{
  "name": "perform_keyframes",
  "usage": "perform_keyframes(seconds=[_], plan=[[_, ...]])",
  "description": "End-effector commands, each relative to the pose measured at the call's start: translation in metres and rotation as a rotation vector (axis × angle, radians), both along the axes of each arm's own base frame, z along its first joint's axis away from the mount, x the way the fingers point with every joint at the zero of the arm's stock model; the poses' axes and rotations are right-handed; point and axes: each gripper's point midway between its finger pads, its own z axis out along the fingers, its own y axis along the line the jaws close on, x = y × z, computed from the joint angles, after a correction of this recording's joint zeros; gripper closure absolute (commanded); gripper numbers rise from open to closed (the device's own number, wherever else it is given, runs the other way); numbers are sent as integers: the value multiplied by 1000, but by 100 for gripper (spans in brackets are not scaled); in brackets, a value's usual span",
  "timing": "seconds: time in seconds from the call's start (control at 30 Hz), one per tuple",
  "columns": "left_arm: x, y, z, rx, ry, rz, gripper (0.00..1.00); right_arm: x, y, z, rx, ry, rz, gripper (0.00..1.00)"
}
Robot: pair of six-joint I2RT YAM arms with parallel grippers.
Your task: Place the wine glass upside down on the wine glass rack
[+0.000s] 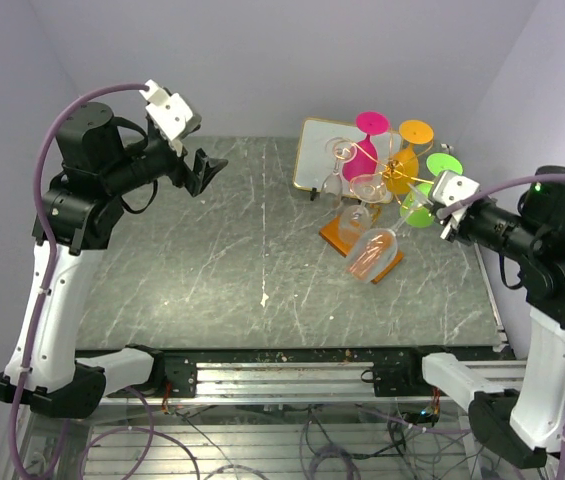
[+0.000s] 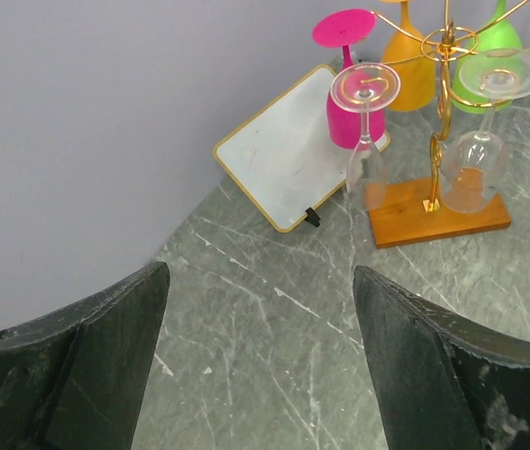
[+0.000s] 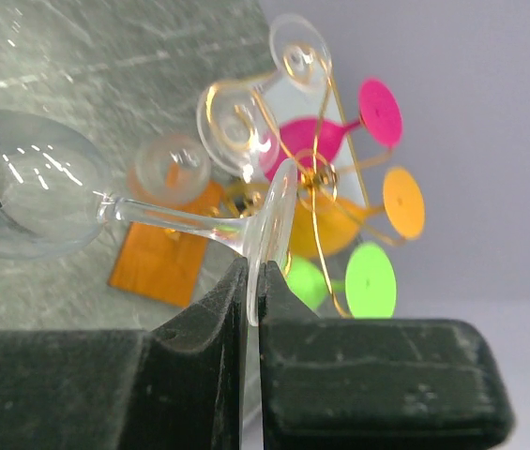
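Observation:
A clear wine glass (image 1: 372, 255) hangs tilted in front of the rack, bowl low and toward the table. My right gripper (image 1: 428, 208) is shut on its round foot. In the right wrist view the foot (image 3: 271, 220) sits edge-on between the pads of that gripper (image 3: 253, 277), and the bowl (image 3: 30, 202) points left. The wine glass rack (image 1: 394, 160) is gold wire on an orange-brown wooden base (image 1: 340, 232). My left gripper (image 1: 205, 170) hovers open far to the left with nothing in it. In the left wrist view this gripper (image 2: 260, 281) looks toward the rack (image 2: 446, 66).
Pink (image 2: 349, 108), orange (image 2: 413, 75), green and two clear glasses (image 2: 366, 150) hang upside down on the rack. A gold-framed flat panel (image 1: 314, 160) lies behind the rack by the back wall. Walls close the table at the back and both sides.

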Motion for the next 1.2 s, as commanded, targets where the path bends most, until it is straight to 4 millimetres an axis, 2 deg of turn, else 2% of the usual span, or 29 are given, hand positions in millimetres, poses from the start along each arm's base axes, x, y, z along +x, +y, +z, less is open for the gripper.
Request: perform_keyframes(seconds=[0.0,0.2,0.4,0.53,1.17], plan=[[4,-1,2,-20,-12,-3,10,3,-32,-15,-64,20,-161,100],[6,-4,1,-26,-4,-14,11,3,-60,-22,-98,19,-308,100],[4,-4,3,-25,-10,-17,11,19,-89,-30,-172,25,-456,100],[3,-3,4,-22,-15,-14,11,30,-99,-37,-228,31,-499,100],[0,-2,3,-2,-28,-22,11,79,-84,-33,-425,-55,-430,100]])
